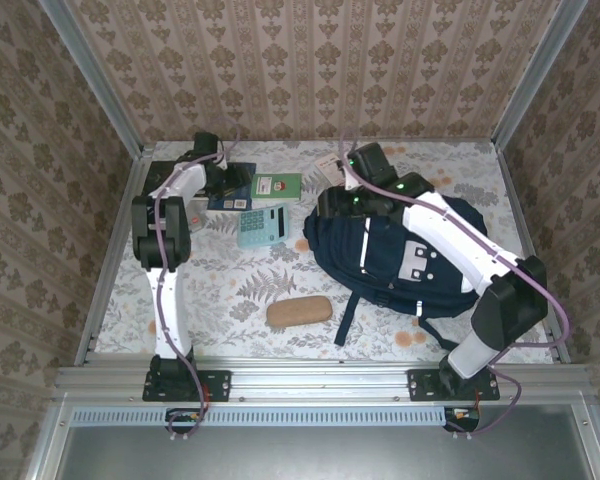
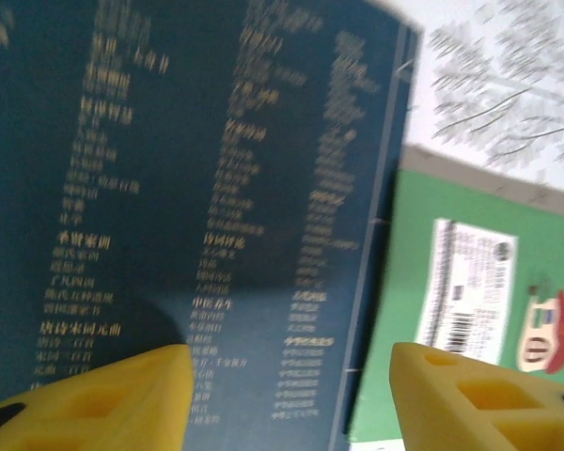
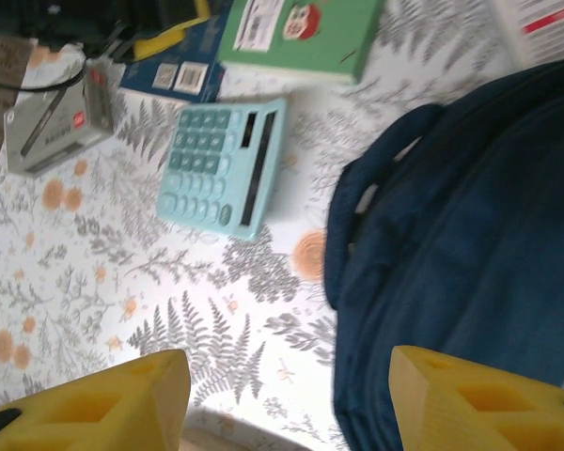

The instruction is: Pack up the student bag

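Observation:
The student bag (image 1: 400,255) is a navy backpack lying flat at the right of the table, white patches up; its top edge and handle also appear in the right wrist view (image 3: 470,244). My right gripper (image 1: 338,200) hovers open (image 3: 287,404) over the bag's top-left edge and the bare tablecloth. My left gripper (image 1: 232,182) stands open (image 2: 287,395) just above a dark blue book (image 2: 216,188) with gold text, nothing between its fingers. Beside that book lies a green book (image 2: 470,282).
A light blue calculator (image 1: 261,225) lies left of the bag. Nearer the front sits a brown oblong case (image 1: 299,311). A white booklet (image 1: 330,165) lies behind the bag. Metal rails and patterned walls frame the table.

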